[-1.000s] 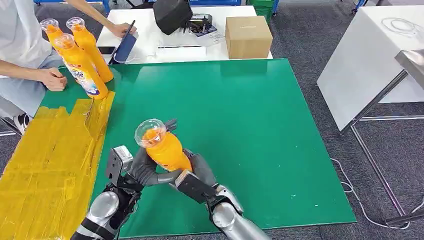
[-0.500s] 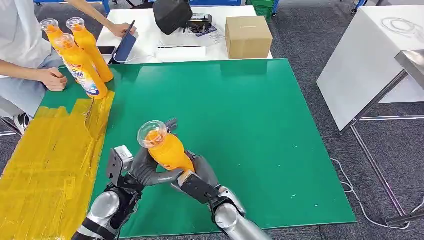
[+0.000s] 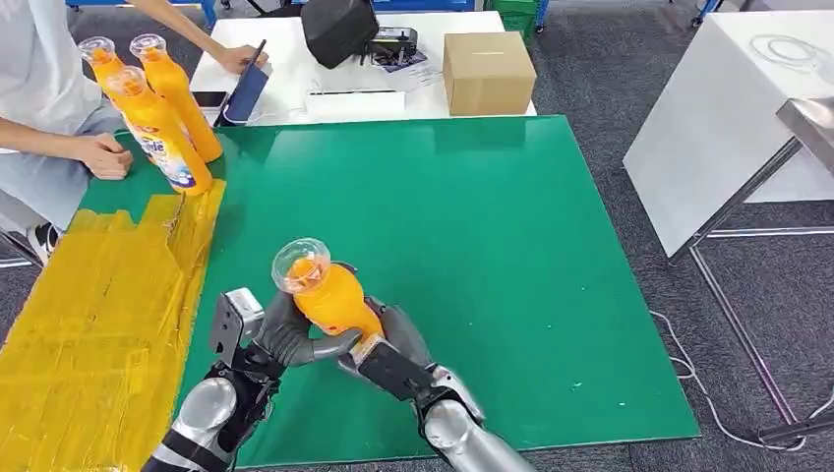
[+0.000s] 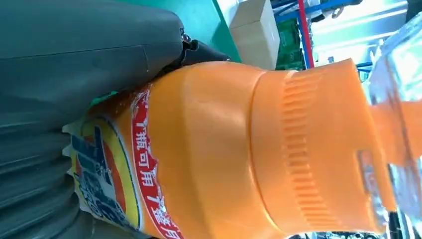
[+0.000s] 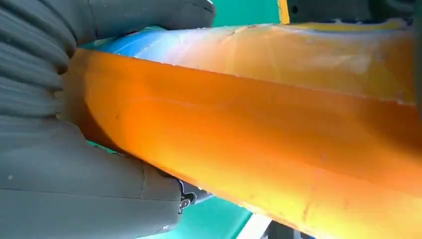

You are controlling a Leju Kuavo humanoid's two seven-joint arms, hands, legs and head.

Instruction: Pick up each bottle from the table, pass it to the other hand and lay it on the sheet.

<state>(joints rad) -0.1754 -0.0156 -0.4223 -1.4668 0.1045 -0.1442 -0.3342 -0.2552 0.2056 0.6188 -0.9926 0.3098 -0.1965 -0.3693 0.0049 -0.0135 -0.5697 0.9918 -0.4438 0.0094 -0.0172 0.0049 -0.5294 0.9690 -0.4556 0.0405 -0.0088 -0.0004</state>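
An orange bottle (image 3: 327,295) with a clear cap is held above the green table's near side, tilted with its cap pointing up and left. My left hand (image 3: 285,334) wraps its upper body from the left, and my right hand (image 3: 388,344) grips it from the right. The left wrist view shows the bottle (image 4: 239,149) and its label close up against my left hand (image 4: 74,74). In the right wrist view the bottle (image 5: 259,134) lies across my right hand (image 5: 74,149). The yellow sheet (image 3: 98,315) covers the table's left part. Three more orange bottles (image 3: 157,108) stand at its far end.
A person (image 3: 59,108) sits at the far left, one hand resting by the standing bottles. Beyond the green table (image 3: 511,256) a white table carries a cardboard box (image 3: 488,71), a black bag (image 3: 339,28) and a tablet. Another white table (image 3: 728,108) stands to the right.
The bottle and both hands have shifted slightly to the right and down. My left hand has closed on it, and my right hand keeps its hold.
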